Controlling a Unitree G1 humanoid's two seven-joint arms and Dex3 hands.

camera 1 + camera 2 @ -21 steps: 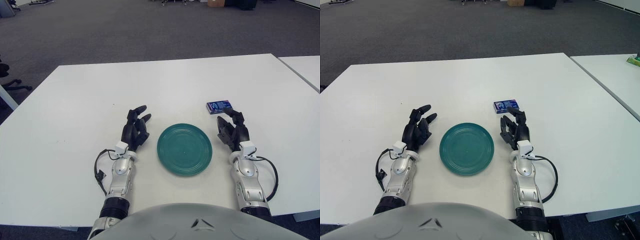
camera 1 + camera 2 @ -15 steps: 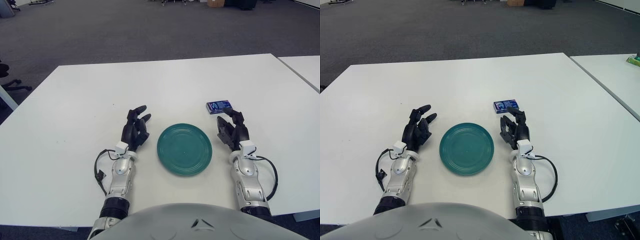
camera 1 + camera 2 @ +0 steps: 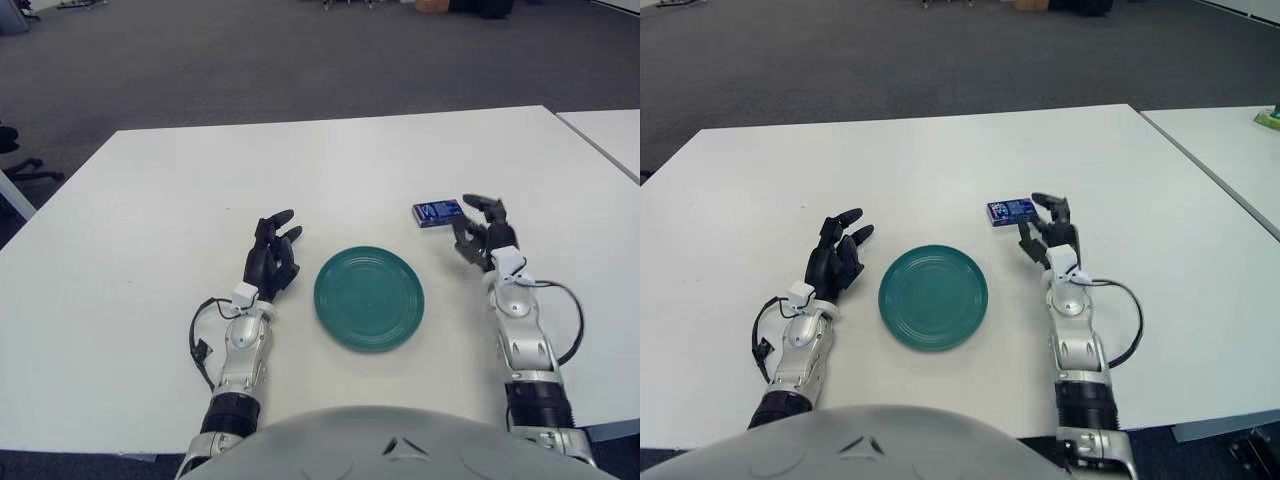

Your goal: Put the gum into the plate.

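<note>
Left hand point(image 3: 271, 262) beside the left rim of the plate, fingers loosely spread, grasping nothing. Idle, evidently kept out of the way so the dish is open to an approach from the other side.

Green plate point(image 3: 369, 298) at the centre of the white table point(image 3: 160, 200), between the two hands and close to the robot's body. Nothing in it. Probably placed there to be an easy drop target for either arm.

Gum point(image 3: 437, 212), a small blue pack, flat on the table beyond and to the right of the plate, well clear of its rim. Not yet lifted.

Right hand point(image 3: 484, 232) further right, just beside the pack and on its right, raised on a forearm angled inward toward it. Fingers point(image 3: 481, 203) parted and partly curled, closed on nothing; the upper fingertip reaches close to the pack's right end, while the lower digits sit nearer the robot than the pack. Contact between fingertip and pack: cannot tell, though no grip is formed. Pack outside the span of the digits, to their left, not between them.

Step in hand, by judgement: the reach for the grasp. Next move likely calls for shifting the hand left over the pack so the digits straddle its narrow sides before closing. Risk: a thin, flat pack may slide away across the smooth tabletop if nudged from one end.
</note>
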